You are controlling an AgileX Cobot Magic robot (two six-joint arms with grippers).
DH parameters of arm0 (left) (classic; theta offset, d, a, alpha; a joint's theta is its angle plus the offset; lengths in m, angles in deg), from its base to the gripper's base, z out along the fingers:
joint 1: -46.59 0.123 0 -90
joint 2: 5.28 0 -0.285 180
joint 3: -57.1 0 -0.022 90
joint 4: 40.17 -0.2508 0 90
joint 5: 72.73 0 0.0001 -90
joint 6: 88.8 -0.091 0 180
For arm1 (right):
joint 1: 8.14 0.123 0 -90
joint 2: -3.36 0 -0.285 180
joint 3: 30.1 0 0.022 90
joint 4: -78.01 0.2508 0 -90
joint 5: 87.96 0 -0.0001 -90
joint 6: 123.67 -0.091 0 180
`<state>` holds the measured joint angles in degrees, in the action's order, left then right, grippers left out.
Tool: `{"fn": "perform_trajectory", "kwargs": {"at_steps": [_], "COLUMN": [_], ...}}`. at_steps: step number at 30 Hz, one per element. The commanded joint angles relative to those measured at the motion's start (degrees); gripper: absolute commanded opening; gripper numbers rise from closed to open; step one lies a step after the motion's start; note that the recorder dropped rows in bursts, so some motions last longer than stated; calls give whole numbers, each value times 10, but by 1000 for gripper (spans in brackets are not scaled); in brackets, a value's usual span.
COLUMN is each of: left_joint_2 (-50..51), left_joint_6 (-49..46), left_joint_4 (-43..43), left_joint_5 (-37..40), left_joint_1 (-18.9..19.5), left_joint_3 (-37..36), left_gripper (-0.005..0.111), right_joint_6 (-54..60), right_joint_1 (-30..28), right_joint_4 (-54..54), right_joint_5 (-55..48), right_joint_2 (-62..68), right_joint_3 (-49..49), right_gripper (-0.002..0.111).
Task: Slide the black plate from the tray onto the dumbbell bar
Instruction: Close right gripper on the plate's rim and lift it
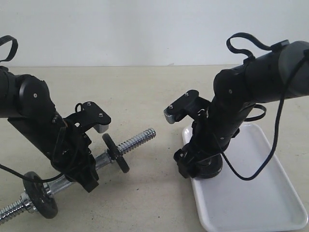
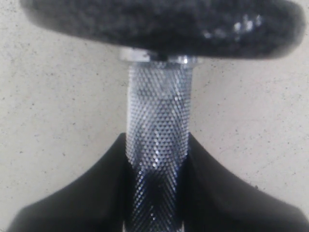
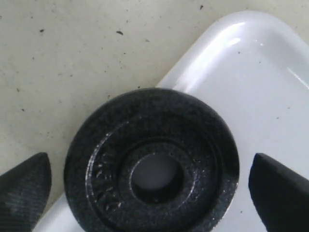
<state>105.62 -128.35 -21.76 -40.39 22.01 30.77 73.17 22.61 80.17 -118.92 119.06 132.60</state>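
Note:
The black plate (image 3: 152, 162) lies flat in a corner of the white tray (image 3: 270, 96), its centre hole facing up. My right gripper (image 3: 152, 193) hangs over it, open, one finger on each side with a gap to the rim. From the exterior view the plate (image 1: 211, 170) is mostly hidden under that gripper (image 1: 203, 166). My left gripper (image 2: 157, 145) is shut on the knurled middle of the dumbbell bar (image 2: 157, 106). It holds the bar (image 1: 137, 138) level, threaded end pointing toward the back right. A black disc (image 1: 116, 153) sits on the bar just beyond the left gripper (image 1: 94, 166).
Another black disc (image 1: 41, 193) is on the bar's other end near the table's front left, with threaded rod sticking out past it. The beige tabletop (image 1: 154, 96) stretches between the arms and back to a white wall.

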Motion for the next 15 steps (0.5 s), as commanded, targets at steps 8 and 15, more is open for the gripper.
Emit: {"fn": "perform_trajectory", "kwargs": {"at_steps": [8,15], "left_joint_2": [-9,-9], "left_joint_6": [0,0], "left_joint_4": [2,6], "left_joint_5": [20,20], "left_joint_1": [-1,-1], "left_joint_3": [-2,-2], "left_gripper": [4,4], "right_joint_6": [-2,-4], "right_joint_1": [1,1], "right_joint_4": [1,14], "right_joint_5": [-7,7], "right_joint_2": [15,15], "right_joint_3": [1,1], "right_gripper": [105,105]}}
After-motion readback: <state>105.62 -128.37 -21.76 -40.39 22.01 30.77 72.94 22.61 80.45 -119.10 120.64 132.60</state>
